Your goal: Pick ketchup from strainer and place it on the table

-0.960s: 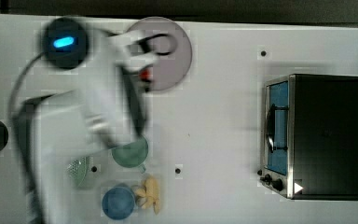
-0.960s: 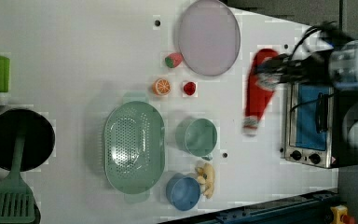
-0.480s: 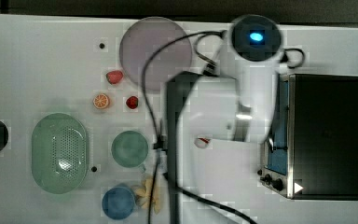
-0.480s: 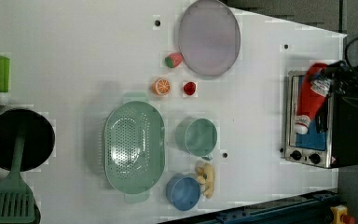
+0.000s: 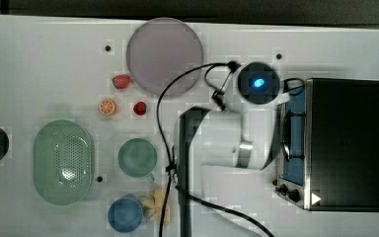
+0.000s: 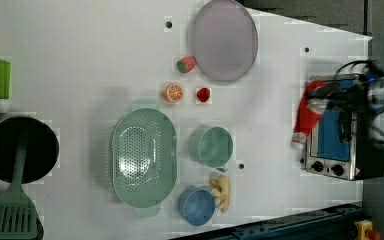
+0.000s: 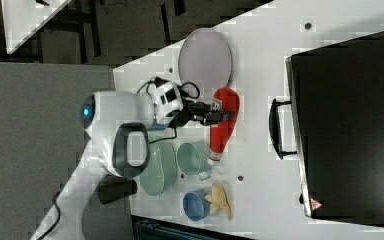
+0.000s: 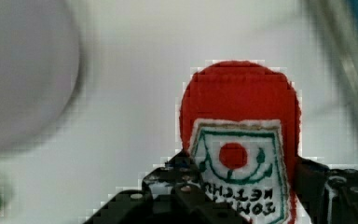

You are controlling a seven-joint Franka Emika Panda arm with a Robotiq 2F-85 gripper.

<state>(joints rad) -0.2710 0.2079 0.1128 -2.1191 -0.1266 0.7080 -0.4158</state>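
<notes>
A white robot arm's gripper [image 7: 215, 113] holds the red ketchup [image 7: 222, 122] bottle, jaws part open and clamped on its labelled middle. The bottle hangs in the air above the white table [image 5: 39, 64], close to a black toaster oven [image 5: 345, 143], well apart from the empty green strainer [image 6: 142, 157]

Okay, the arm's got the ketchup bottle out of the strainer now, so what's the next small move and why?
Probably lower the ketchup straight down onto bare table. The claw is shut on the bottle, which hangs above the white surface in front of the toaster oven, and the strainer is already empty. Only the set-down seems left; easing down first, then opening, should keep the bottle from toppling.
</notes>
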